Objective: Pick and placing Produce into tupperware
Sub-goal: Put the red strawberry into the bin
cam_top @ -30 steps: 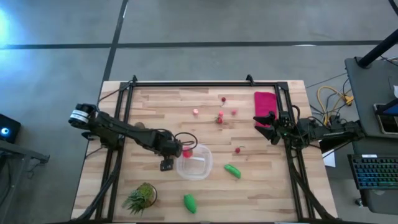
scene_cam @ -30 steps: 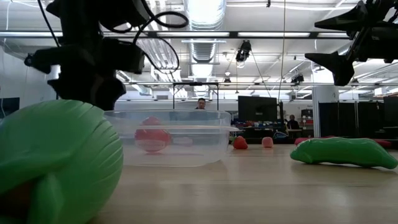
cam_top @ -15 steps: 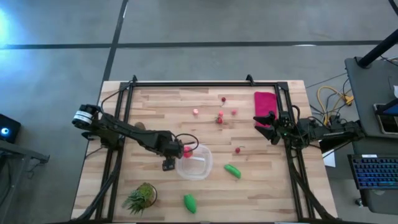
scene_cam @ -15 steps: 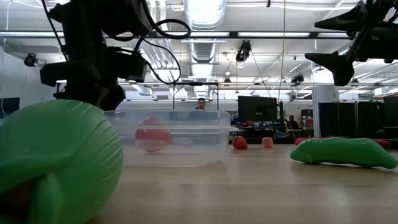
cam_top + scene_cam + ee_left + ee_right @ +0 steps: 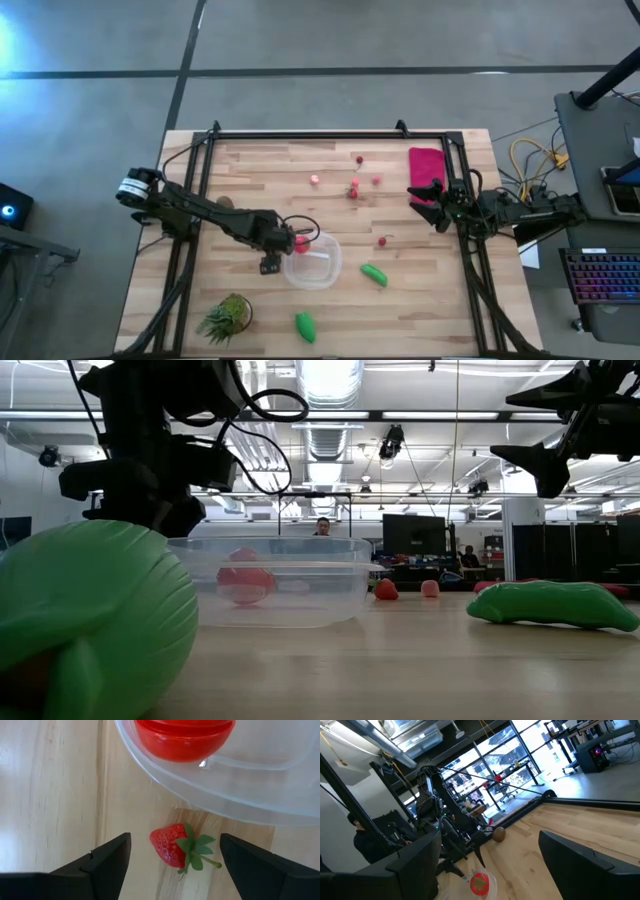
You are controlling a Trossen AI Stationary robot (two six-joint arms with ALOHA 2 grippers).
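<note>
1 strawberry between open fingers, beside the tupperware

1 left gripper (image 5: 172, 865): fingers spread apart, nothing held, poised over the table just off the left edge of the tupperware (image 5: 312, 260).

1 strawberry (image 5: 176, 846): lies on the wood midway between the 2 fingers, just outside the container's rim; whether it touches the rim, I cannot tell. Its long axis appears to run roughly along the line between the fingers, leafy cap toward one of them. Judgement: the coming grasp turns on this centring, so a straight descent and a close should take it.

1 red tomato (image 5: 245, 580): already inside the tupperware.

2 green pieces (image 5: 373, 274) and (image 5: 305, 326): on the table one right of and one nearer than the container. Small red berries (image 5: 354, 187): scattered toward the far side.

1 right gripper (image 5: 432, 195): fingers apart, raised at the right edge near the red cloth (image 5: 426, 163), well apart from the strawberry; the left arm is plainly nearer.

Views: only the left wrist view shows the strawberry clearly. In the low view 1 green piece (image 5: 95, 625) fills the near left corner.
</note>
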